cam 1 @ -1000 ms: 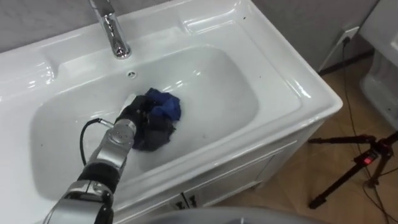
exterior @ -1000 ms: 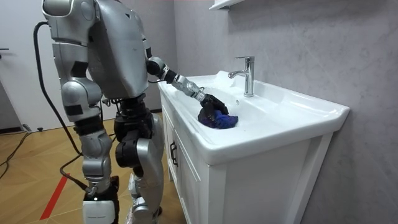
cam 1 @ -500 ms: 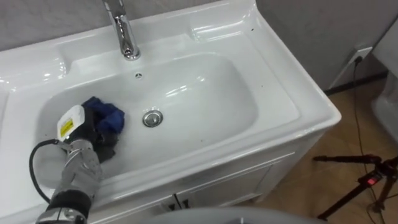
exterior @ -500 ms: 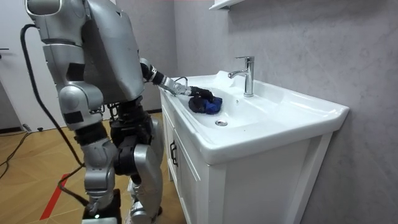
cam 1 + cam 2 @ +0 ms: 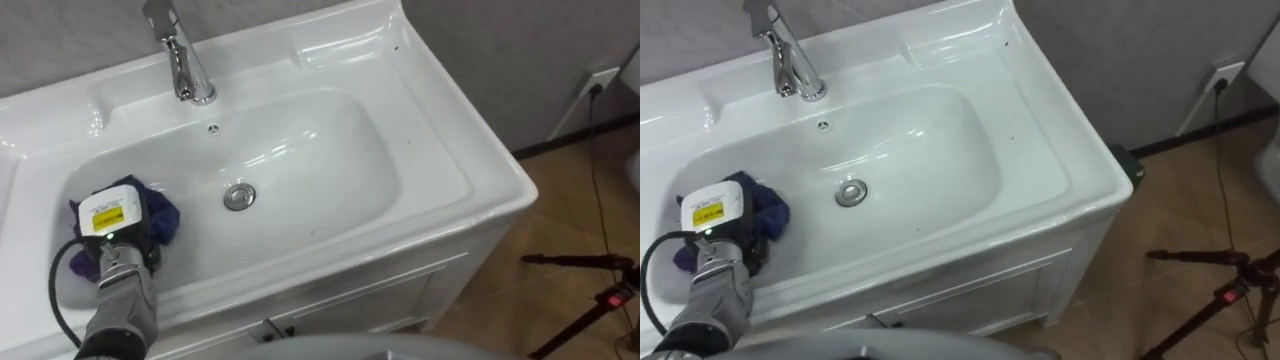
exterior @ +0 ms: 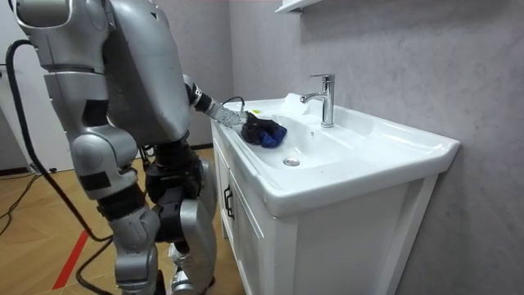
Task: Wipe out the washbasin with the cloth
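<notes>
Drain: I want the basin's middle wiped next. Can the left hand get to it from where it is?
Probably yes: the left hand sits on the blue cloth just left of the drain, with only bare basin between them.
</notes>
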